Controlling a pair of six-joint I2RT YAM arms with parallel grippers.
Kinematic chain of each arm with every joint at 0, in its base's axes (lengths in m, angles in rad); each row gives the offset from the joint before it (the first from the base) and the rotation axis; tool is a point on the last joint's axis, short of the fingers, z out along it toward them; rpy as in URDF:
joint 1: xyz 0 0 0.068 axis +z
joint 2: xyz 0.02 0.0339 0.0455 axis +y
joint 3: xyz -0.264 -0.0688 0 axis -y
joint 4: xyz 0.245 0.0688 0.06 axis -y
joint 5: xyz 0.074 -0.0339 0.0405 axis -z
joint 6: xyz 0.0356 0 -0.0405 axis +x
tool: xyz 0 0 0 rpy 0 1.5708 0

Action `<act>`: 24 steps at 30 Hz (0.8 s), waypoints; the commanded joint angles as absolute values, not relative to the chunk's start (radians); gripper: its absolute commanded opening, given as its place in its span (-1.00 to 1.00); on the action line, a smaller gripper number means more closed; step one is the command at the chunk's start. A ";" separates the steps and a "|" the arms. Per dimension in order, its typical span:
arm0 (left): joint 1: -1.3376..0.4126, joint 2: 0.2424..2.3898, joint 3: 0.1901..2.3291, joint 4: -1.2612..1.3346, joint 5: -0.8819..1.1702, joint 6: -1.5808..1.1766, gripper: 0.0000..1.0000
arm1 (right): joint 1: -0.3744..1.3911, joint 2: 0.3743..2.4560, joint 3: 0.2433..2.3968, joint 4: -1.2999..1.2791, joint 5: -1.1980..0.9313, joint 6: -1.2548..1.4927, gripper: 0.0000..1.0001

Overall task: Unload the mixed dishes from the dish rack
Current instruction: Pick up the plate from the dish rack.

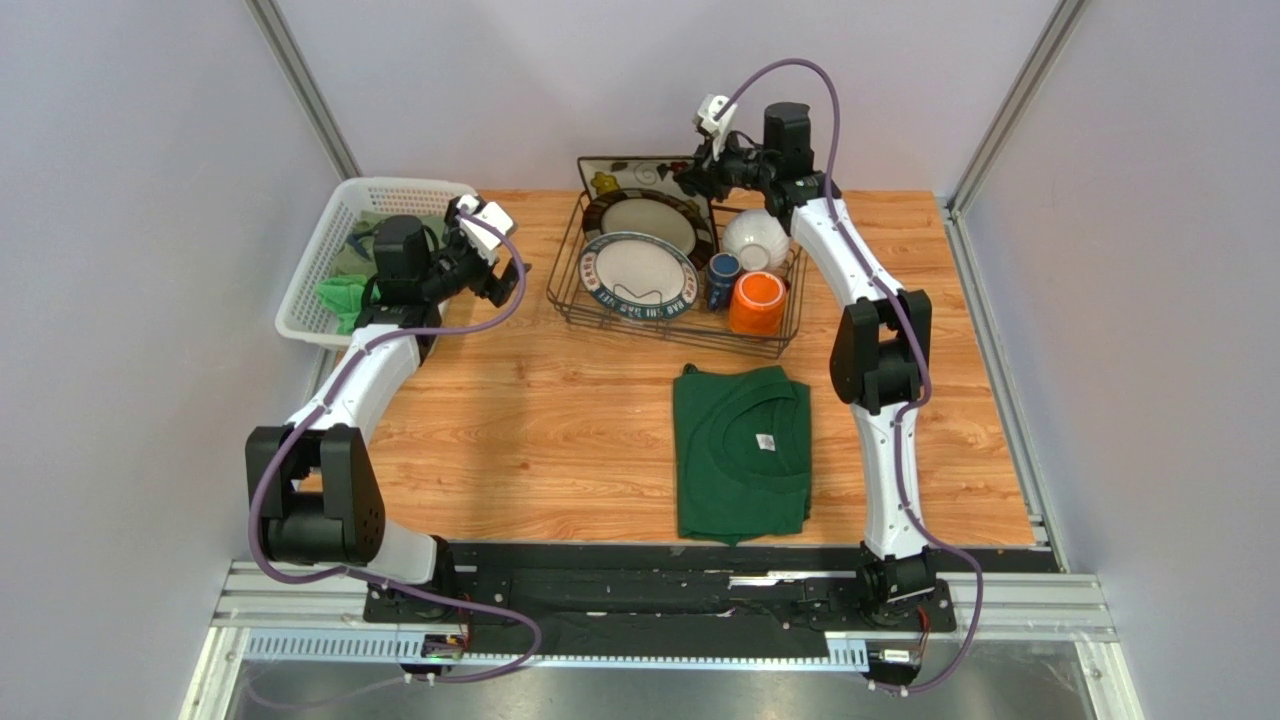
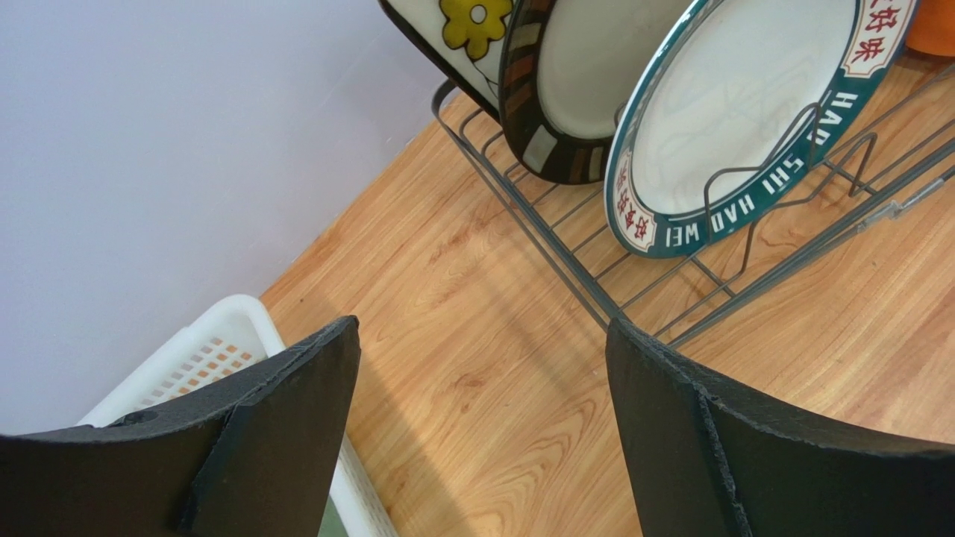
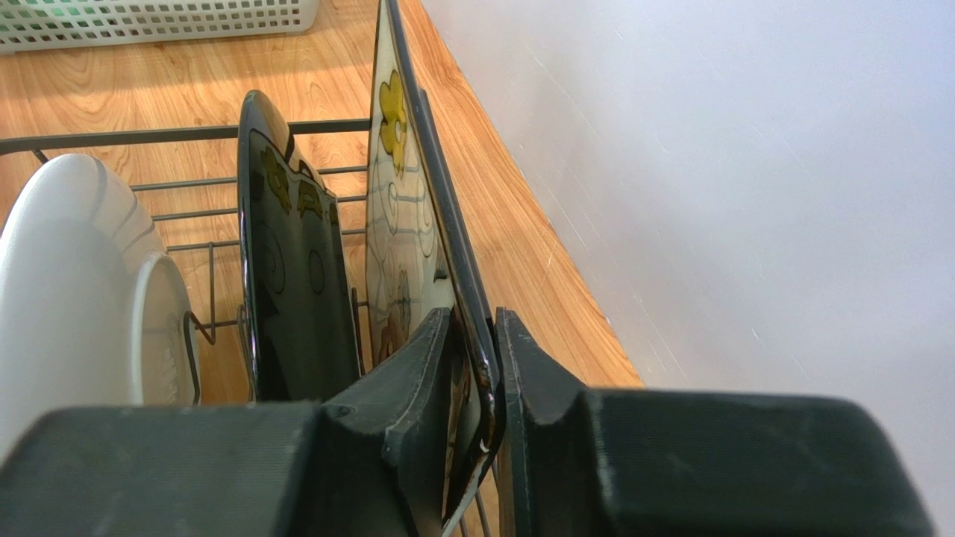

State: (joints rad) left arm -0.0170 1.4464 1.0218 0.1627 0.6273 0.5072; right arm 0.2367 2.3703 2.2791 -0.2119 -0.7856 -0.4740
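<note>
At the left rear of the light wooden table point(image 1: 526, 420), a white perforated plastic basket point(image 1: 308, 285) with a green cloth point(image 1: 349, 294) inside is seen. To its right, the dark thin-wire dish rack point(image 1: 564, 293) is placed at the middle of the far edge. On the round teal-rimmed plate point(image 2: 729, 112), which leans at the front of the rack, the white letters "SHI HAO WEI" are read along the rim, and red Chinese characters are printed in white panels; these cannot be made out clearly. Behind it a round plate with a dark striped rim point(image 2: 577, 78) is stood, and behind that the square white flower-patterned plate point(image 3: 395, 224). In the right part of the rack the white bowl point(image 1: 756, 237), the dark blue mug point(image 1: 723, 278) and the orange mug point(image 1: 757, 300) are kept. In front of the rack a folded dark green T-shirt point(image 1: 739, 450) is laid flat; its small white label point(image 1: 765, 443) is too small to be read.

The left arm is bent at the elbow and reaches forward between basket and rack. The left gripper point(image 2: 482, 336) is held over the bare wood just beside the rack's left corner, with its fingers spread wide and released. The right arm is stretched to the back of the rack. The right gripper point(image 3: 482, 380) is clamped on the upper edge of the square plate, one pad on each face, and the plate stands on edge at the very back of the rack.
</note>
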 commanded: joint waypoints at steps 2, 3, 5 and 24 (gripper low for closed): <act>-0.009 1.410 1.017 0.213 0.673 0.517 0.77 | 0.209 2.229 2.384 -0.020 -0.759 -0.468 -1.00; -0.009 1.408 1.017 0.212 0.673 0.517 0.77 | 0.209 2.229 2.385 -0.017 -0.758 -0.463 -1.00; -0.009 1.407 1.017 0.212 0.672 0.520 0.77 | 0.209 2.229 2.390 -0.009 -0.749 -0.457 -1.00; -0.009 1.399 1.008 0.216 0.670 0.529 0.77 | 0.212 2.195 2.421 0.018 -0.701 -0.405 -1.00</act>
State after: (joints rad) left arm -0.0166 1.4395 1.0183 0.1768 0.6319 0.5079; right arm 0.2321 2.3558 2.3131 -0.2058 -0.7494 -0.3882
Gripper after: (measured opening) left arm 0.887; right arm 0.183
